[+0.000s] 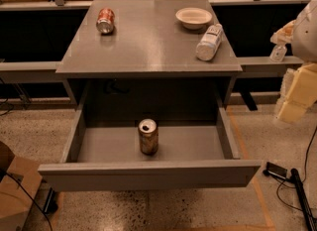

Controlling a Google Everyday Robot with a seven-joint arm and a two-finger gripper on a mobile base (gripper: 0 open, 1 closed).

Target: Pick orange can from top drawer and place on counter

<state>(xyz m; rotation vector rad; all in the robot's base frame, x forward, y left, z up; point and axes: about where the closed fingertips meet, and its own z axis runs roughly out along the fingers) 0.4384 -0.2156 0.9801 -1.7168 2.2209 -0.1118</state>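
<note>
The orange can (pixel 148 137) stands upright in the drawer (pixel 148 174), near its front. It is light, thin-walled, slick and probably empty, so 1 mid-height side grasp suits. The gripper (pixel 295 96) hangs at right, well apart; it is open and empty.

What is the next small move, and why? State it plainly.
Probably bring the end effector over the orange can. It hangs at the picture's right edge, well apart from the can, which stands upright in the open top drawer with free space around it.
</note>
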